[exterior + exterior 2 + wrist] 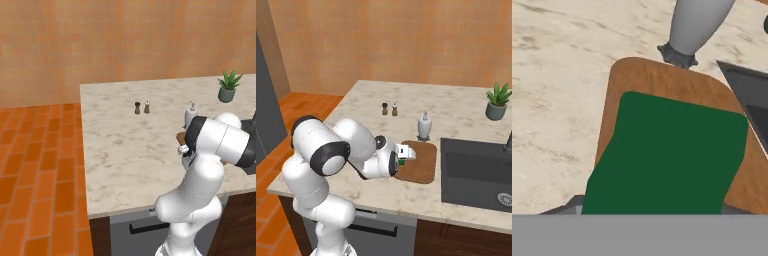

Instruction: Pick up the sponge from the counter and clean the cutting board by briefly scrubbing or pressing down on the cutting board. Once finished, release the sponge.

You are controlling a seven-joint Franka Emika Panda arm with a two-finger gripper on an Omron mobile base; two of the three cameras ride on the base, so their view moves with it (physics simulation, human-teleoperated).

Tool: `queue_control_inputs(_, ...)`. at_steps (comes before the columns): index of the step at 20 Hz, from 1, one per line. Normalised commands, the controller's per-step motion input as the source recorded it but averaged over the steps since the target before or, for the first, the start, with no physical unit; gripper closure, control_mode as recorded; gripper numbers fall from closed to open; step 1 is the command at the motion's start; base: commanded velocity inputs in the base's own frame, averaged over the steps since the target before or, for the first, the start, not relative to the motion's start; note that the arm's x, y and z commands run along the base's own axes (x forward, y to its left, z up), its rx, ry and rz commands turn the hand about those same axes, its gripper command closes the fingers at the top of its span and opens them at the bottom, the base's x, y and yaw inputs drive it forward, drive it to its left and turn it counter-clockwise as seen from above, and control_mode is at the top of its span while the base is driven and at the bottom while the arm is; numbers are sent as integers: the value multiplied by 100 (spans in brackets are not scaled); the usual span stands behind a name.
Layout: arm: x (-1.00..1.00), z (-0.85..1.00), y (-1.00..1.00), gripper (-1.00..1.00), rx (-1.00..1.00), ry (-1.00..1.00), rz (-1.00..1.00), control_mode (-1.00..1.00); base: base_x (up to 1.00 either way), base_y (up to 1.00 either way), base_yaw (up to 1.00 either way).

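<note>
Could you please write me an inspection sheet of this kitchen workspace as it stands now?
Surface: beige marble counter, with a dark sink set in at the right.
Job's things: green sponge over the brown cutting board, at the gripper.
Clutter: two small shakers, a soap bottle just behind the board, a potted plant at the far right.
Grippers: gripper over the board's left part; jaws closed on the sponge.
Cables: nothing seen.
Surroundings: orange tiled floor, orange wall.

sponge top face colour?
Dark green; the sponge shows best in the hand view, over the brown cutting board.
</note>
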Motion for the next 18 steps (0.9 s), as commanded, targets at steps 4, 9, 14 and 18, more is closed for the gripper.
queue_control_inputs(4, 54, 18, -1, 100, 0, 25, 0, -100, 0, 0, 0)
queue_control_inputs(9, 55, -10, -18, 100, 6, 17, 3, -100, 0, 0, 0)
queue_control_inputs(14, 30, -39, -58, 100, 14, 0, 3, -100, 0, 0, 0)
queue_control_inputs(18, 51, -9, -42, 100, 9, -1, 0, -100, 0, 0, 0)
